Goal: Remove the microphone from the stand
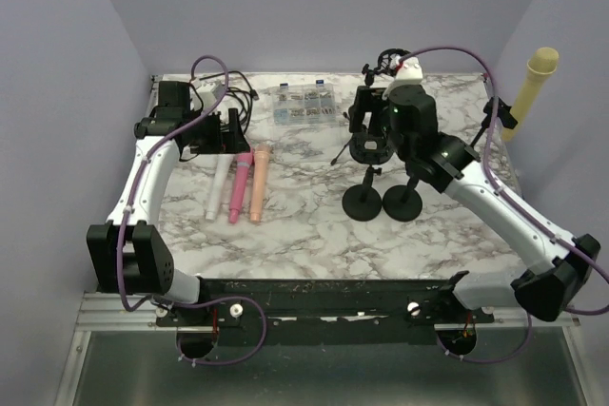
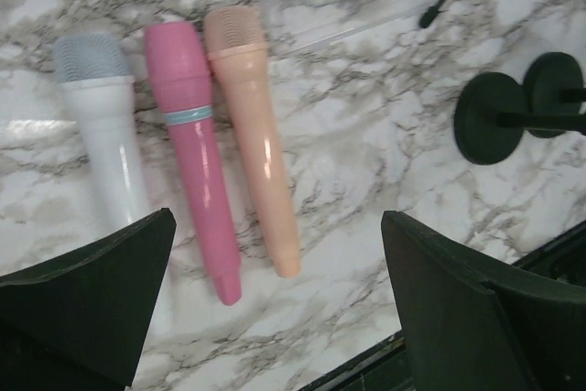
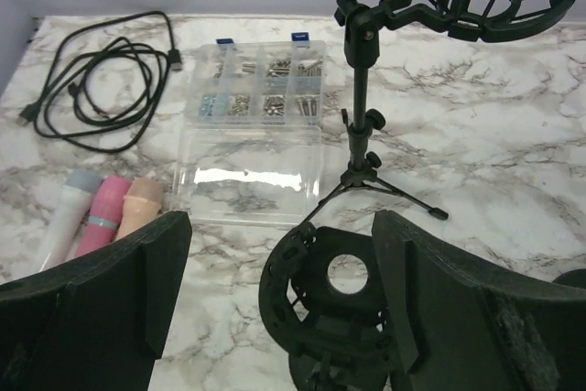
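Your left fingers [image 2: 92, 304] stood wide open, empty, above the pink microphone [image 2: 197, 180]; your right fingers [image 3: 92, 304] gaped empty above the stand [image 3: 284, 304].

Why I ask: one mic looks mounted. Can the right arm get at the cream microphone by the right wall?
Probably yes. The right gripper is open, the cream microphone juts up uncovered at the table's right edge, and nothing visible stands between them.

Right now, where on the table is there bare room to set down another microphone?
Bare marble lies between the peach microphone and the round stand bases, and along the near edge. Crowded at the back: cable, parts box, tripod stand.
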You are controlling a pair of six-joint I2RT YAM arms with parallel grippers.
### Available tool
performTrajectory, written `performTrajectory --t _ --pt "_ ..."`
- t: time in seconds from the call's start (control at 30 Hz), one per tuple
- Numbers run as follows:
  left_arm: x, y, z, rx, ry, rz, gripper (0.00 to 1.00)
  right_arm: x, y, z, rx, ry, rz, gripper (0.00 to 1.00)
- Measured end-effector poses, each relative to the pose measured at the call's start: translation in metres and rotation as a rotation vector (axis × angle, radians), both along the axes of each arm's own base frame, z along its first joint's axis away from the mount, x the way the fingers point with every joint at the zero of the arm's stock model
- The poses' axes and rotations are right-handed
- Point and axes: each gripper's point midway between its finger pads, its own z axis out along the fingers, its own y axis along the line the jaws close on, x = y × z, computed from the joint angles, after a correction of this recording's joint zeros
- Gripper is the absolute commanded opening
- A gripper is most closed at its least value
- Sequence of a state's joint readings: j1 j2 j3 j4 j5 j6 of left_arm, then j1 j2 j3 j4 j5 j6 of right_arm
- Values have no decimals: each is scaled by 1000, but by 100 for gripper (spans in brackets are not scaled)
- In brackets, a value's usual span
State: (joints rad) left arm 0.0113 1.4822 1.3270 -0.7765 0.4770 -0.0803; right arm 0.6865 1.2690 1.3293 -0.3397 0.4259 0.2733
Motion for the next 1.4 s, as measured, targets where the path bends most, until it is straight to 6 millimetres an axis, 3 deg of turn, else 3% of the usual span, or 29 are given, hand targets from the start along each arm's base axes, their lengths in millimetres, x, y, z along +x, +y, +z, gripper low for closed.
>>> performTrajectory --t 0.23,0.47,0.8,1.03,1.2,1.3,1.4 --pt "-28 -57 63 -129 -188 -162 98 41 1 -29 -76 42 -164 85" --pt "-52 -85 98 -230 -281 -249 99 71 -10 -51 -131 22 -352 79" --pt "-61 -94 111 -307 -298 -286 99 112 -3 -63 -186 -56 -477 72" --pt "-62 -96 114 -321 -305 -296 99 128 0 -70 -200 -104 -520 64" --pt "-62 -96 113 -321 -303 -296 99 134 -5 -72 -183 -138 -539 45" --pt "-62 -96 111 -321 -298 -295 98 137 -11 -79 -191 -152 -542 27" --pt "-60 -96 106 -320 -289 -293 99 138 -17 -89 -206 -162 -544 20"
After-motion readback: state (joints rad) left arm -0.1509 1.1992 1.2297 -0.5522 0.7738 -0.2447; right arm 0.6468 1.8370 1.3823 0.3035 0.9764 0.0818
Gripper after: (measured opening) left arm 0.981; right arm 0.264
